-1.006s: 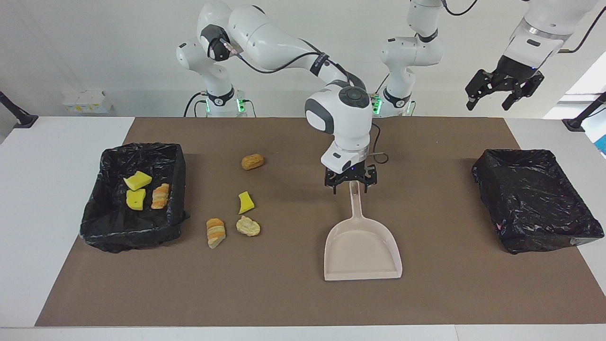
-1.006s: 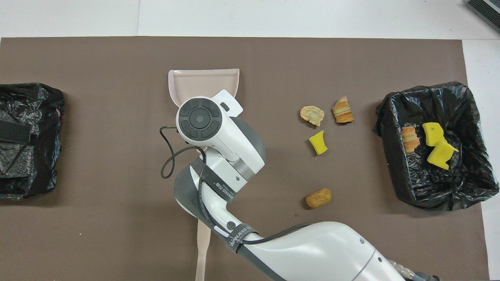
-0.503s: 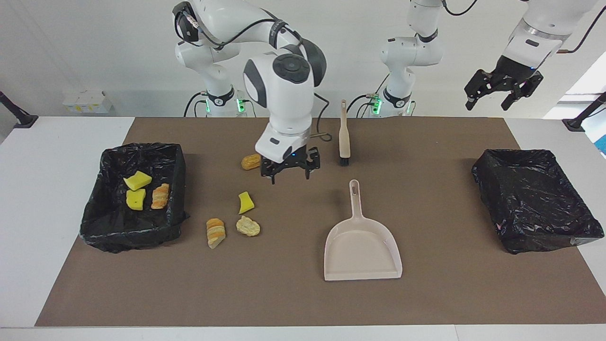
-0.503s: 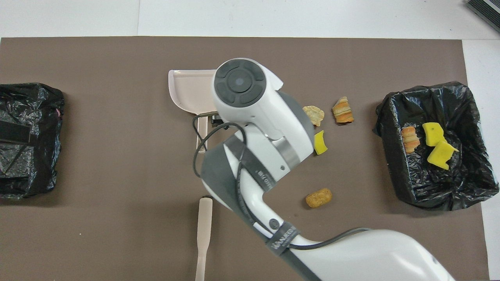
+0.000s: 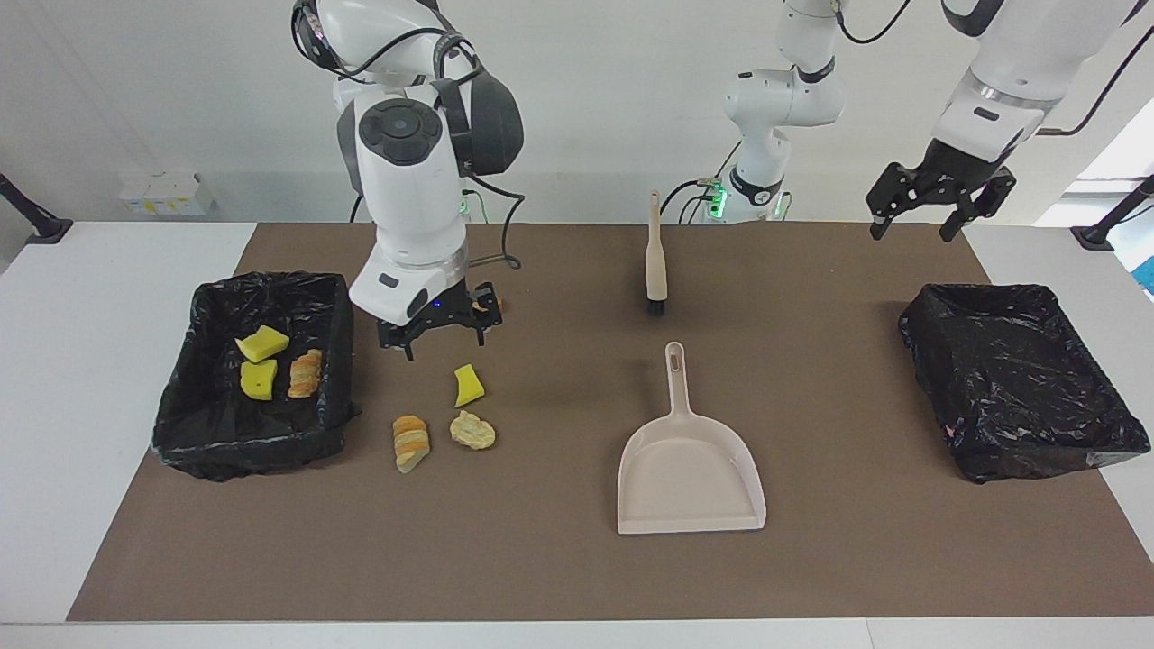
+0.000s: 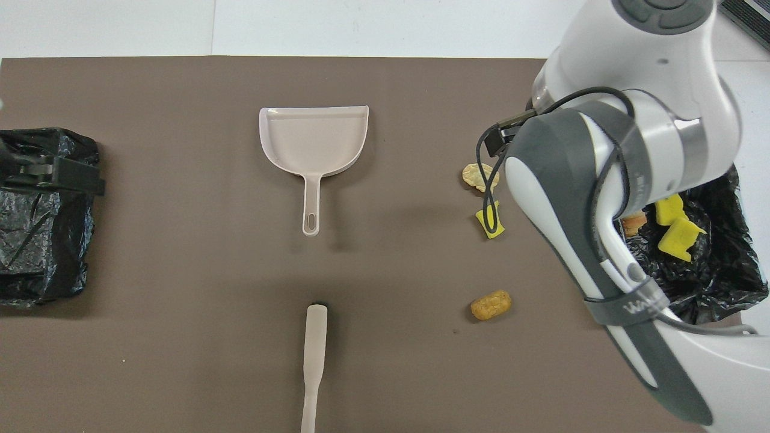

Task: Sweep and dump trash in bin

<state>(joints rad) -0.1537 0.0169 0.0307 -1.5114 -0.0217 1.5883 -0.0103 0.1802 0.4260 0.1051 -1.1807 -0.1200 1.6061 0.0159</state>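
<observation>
Right gripper open beside bin with three scraps.

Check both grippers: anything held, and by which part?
Nothing held. Right gripper is open and empty over the mat beside the trash-filled bin; left gripper is open and empty, waiting above the empty bin.

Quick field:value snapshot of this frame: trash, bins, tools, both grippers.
trash in bin: three pieces, two yellow sponge chunks and one striped bread piece, in the bin at the right arm's end
trash on mat: four pieces, yellow chunk, striped piece, pale pastry, brown roll
other bin: no trash visible
dustpan: flat on mat, empty
brush: on mat, nearer the robots than dustpan
right gripper: open, empty, above mat beside loaded bin
left gripper: open, empty, raised, waiting
</observation>
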